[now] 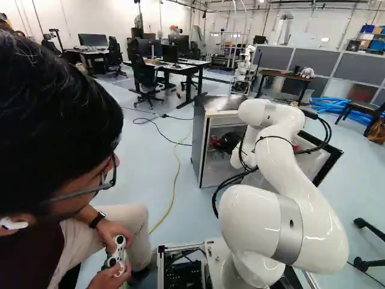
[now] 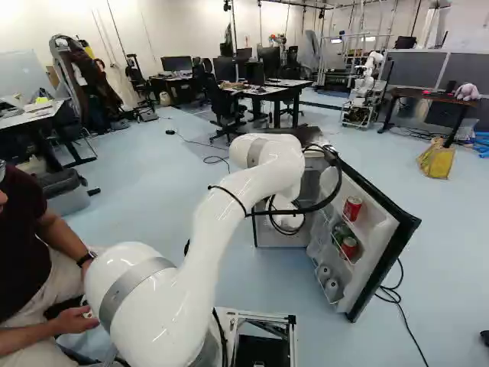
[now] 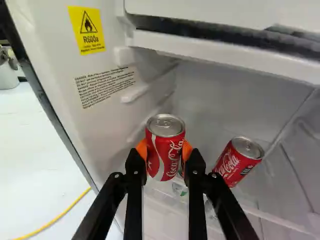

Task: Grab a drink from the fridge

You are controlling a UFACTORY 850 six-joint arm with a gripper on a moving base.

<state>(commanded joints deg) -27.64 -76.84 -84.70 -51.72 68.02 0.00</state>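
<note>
- Fridge [image 1: 198, 144]: a small one on the floor ahead, seen from both base views.
- White robot arm [image 2: 221, 214]: rises from the near foreground and bends forward into the fridge.
- Fridge door [image 2: 386, 229]: wide open, swung out to the right.
- Black gripper [image 1: 220, 143]: inside the fridge, closed around a drink can.
- Held red soda can [image 3: 163, 145]: upright inside the fridge, pressed from two sides by the orange pads [image 3: 142, 149] of the gripper [image 3: 165, 152] in the wrist view. Whether its base touches the shelf, I cannot tell.
- Second red soda can [image 3: 236, 162]: in the fridge, beside the gripper, apart from the held can.
- Two red cans in the door: one higher [image 2: 352, 208], one lower [image 2: 349, 247].
</note>
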